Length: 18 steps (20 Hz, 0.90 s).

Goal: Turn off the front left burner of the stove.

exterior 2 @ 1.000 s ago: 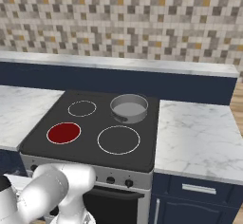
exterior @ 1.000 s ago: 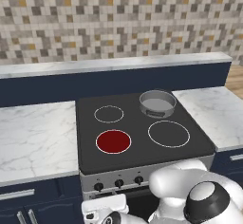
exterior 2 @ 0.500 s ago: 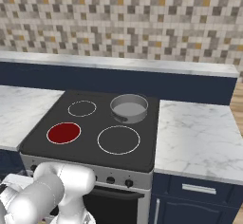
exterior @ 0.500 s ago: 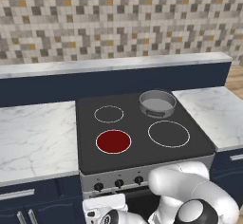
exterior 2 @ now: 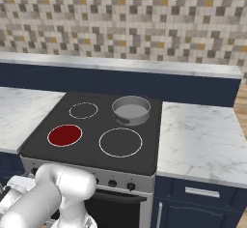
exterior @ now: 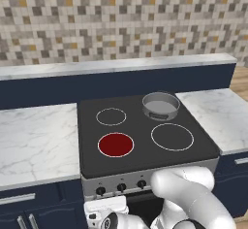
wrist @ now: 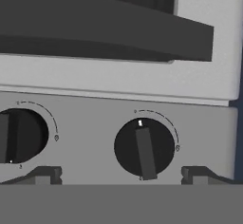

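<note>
- front left burner (exterior: 116,144) seen glowing solid red on the stove (exterior: 145,162)
- gripper (wrist: 121,174) spread apart; nothing held; a knob (wrist: 144,147) framed between its fingertips

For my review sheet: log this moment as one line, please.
phase: approach | front left burner: glowing red | gripper: open, facing a knob on stove front panel | contact: none
</note>
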Tool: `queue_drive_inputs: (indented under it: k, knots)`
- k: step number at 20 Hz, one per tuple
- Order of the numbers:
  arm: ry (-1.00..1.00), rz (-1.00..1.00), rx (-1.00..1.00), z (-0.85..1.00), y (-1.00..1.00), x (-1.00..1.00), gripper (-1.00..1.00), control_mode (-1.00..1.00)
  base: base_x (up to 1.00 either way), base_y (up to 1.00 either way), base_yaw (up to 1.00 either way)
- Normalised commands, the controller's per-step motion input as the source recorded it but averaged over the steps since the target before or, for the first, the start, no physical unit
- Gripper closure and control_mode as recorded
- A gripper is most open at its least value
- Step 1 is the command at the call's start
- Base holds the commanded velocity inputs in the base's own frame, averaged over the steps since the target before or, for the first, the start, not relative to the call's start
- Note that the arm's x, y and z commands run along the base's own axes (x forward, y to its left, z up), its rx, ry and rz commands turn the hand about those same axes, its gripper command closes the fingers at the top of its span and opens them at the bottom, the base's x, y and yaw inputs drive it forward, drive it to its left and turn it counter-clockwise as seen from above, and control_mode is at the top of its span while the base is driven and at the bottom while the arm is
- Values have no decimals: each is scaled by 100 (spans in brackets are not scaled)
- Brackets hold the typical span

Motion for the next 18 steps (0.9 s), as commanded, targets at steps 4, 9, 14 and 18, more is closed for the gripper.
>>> queue_drive_inputs:
  k: [4,9,14,18]
  knots:
    - [-3,0,0,-8,13,9,-100,-100,0,0,0]
    - [-2,0,0,-6,17,8,-100,-100,0,0,0]
    - [-2,0,0,-1,6,4,-100,-100,0,0,0]
    - [-5,0,0,0,0,0,-100,-100,0,0,0]
